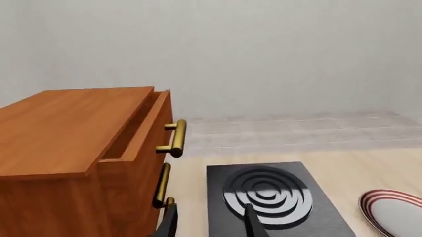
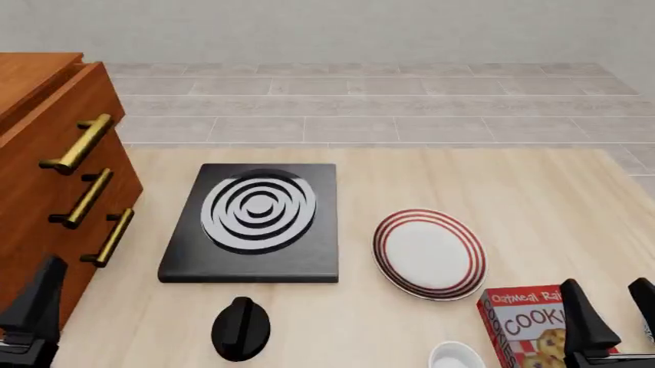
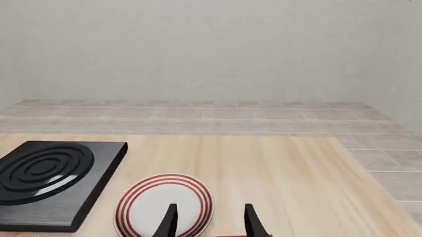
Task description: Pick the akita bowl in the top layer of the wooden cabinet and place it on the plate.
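A: Tools first — the left tool (image 2: 31, 318) sits at the near left edge beside the cabinet, the right tool (image 2: 614, 314) at the near right; both have their fingers spread with nothing between them.

B: What lies nearest on the surface (image 2: 532, 199)?

A: A black knob (image 2: 241, 328), the rim of a plain white bowl (image 2: 455, 356) and a red cookie box (image 2: 524, 326). Just beyond the box is the plate (image 2: 428, 253), bare, with the black stove slab (image 2: 256, 221) to its left.

B: And the patterned bowl?

A: Not visible. The wooden cabinet (image 2: 46, 184) stands at the far left, its top drawer (image 1: 142, 131) pulled out a little — the inside can't be seen.
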